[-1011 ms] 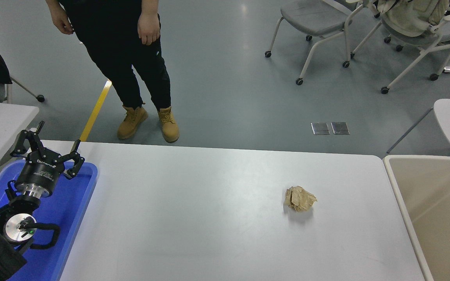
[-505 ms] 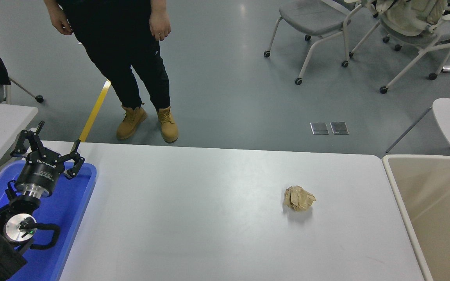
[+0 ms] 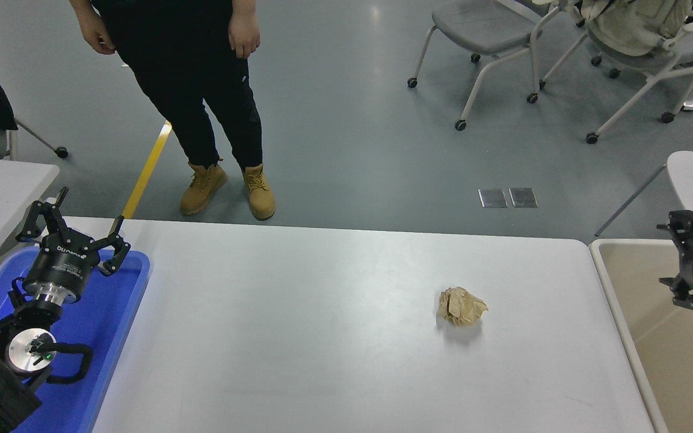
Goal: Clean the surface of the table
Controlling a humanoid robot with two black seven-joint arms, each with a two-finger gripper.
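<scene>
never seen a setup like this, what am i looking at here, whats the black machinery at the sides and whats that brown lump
This is one view from a camera high on a two-armed robot, looking down over a white table. The black machinery is its two arms. The left gripper sits parked over a blue tray at the table's left end, jaws spread open and holding nothing. The right gripper comes in at the right edge above a beige bin; I cannot tell how its jaws stand. The brown lump is a crumpled paper ball lying on the table, touched by neither arm. A person stands on the far side, with chairs behind.
</scene>
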